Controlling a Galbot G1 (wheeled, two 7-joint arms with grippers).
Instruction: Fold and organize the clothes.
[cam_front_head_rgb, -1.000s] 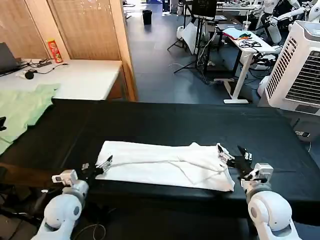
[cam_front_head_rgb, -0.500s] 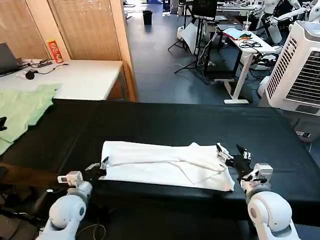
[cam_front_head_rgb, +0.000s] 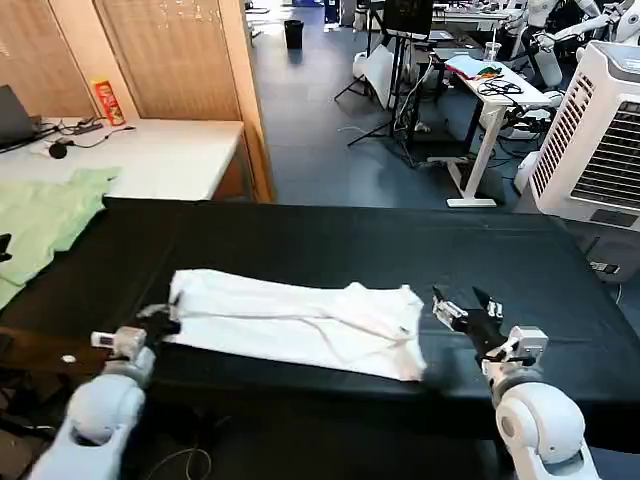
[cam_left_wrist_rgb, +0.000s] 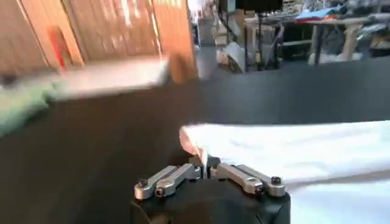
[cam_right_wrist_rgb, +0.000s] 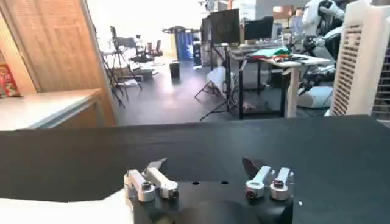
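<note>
Head view: white T-shirt (cam_front_head_rgb: 300, 322) lies folded into a long band on the black surface (cam_front_head_rgb: 330, 245), near the front edge, running across from left of centre toward the right; no print visible on the exposed side. Left tool (cam_front_head_rgb: 160, 322) sits at the shirt's left end, pinching the middle of the edge there; the left wrist view confirms it, fingertips (cam_left_wrist_rgb: 204, 163) pressed together on the shirt's edge (cam_left_wrist_rgb: 286, 152) with cloth spreading away from them across the dark top. Right tool (cam_front_head_rgb: 467, 309) is just off the shirt's right end, apart from the fabric, fingers spread wide and holding nothing. Right wrist view shows what the head view can't resolve: a clear gap between the two fingers (cam_right_wrist_rgb: 158, 165), bare black top ahead of them, and only a sliver of white cloth (cam_right_wrist_rgb: 61, 210) at the frame corner, beside the tool body rather than between the fingers. Head view gives the surroundings: pale green garment (cam_front_head_rgb: 45, 220) on the far left, a white table (cam_front_head_rgb: 150, 155) behind it with a red can (cam_front_head_rgb: 108, 100) and cables, white fan unit (cam_front_head_rgb: 595, 120) at far right
</note>
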